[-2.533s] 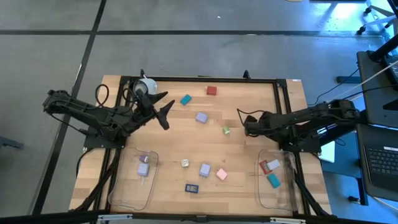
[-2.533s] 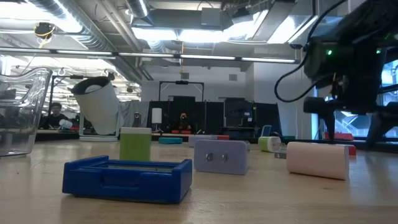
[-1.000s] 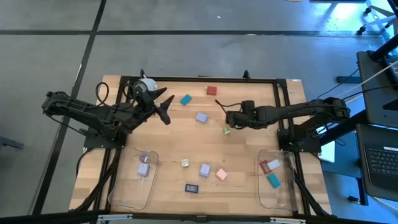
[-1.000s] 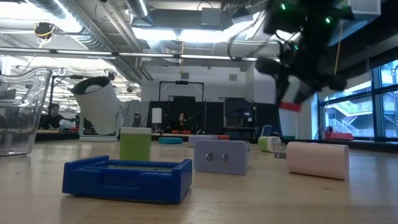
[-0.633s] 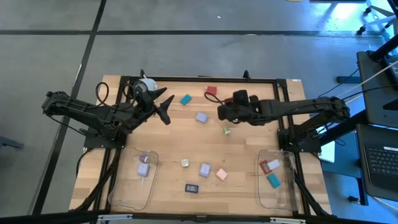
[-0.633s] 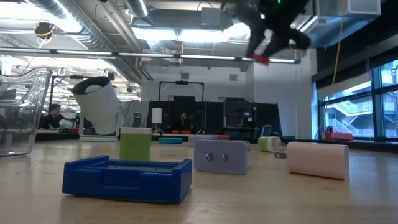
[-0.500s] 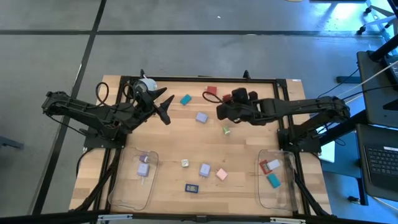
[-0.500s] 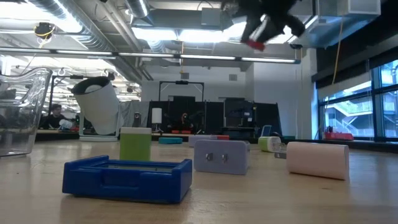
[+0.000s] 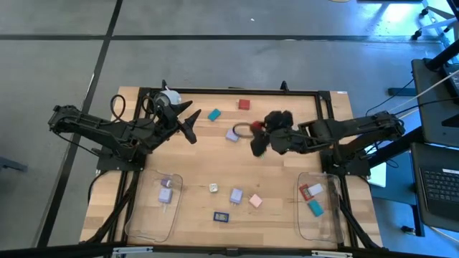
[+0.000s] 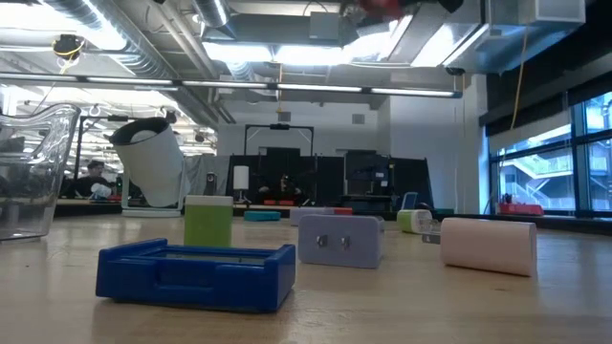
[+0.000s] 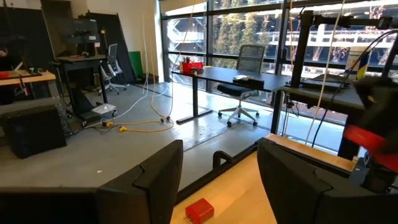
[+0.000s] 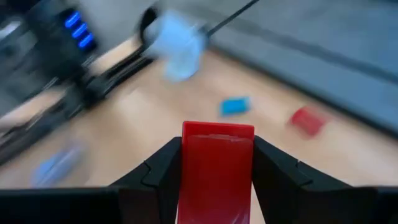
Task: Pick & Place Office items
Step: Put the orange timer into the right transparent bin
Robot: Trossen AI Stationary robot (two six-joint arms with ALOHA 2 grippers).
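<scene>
My right gripper (image 9: pixel 255 136) hangs high over the table's middle, shut on a red block (image 12: pixel 217 163); in the low view it only shows at the top edge (image 10: pixel 382 6). My left gripper (image 9: pixel 191 125) waits open near the far left, beside the white round object (image 9: pixel 169 97). On the wood lie a red piece (image 9: pixel 244 104), a teal one (image 9: pixel 214 115), a lavender one (image 9: pixel 232 134), another lavender one (image 9: pixel 236 194), a pink one (image 9: pixel 255 201), a dark blue one (image 9: pixel 221 216) and a whitish-green one (image 9: pixel 213 188). My right gripper pinches the red block between its two fingers (image 12: pixel 158 171), one on each of its side faces (image 12: pixel 186 155). The block is lifted well clear of the table. The fingers point toward the table's far left part, slanting down.
A clear tray (image 9: pixel 154 226) at the near left holds lavender pieces (image 9: pixel 165 188). Another clear tray (image 9: pixel 330 226) at the near right holds a red-and-white piece (image 9: pixel 310 190) and a teal one (image 9: pixel 315 208). A black frame (image 9: pixel 237 91) borders the table's far side.
My right gripper has shut on the red block, has risen from mid height out past the top of the low view and has swung toward the table's left. The pieces on the wood have stayed in place.
</scene>
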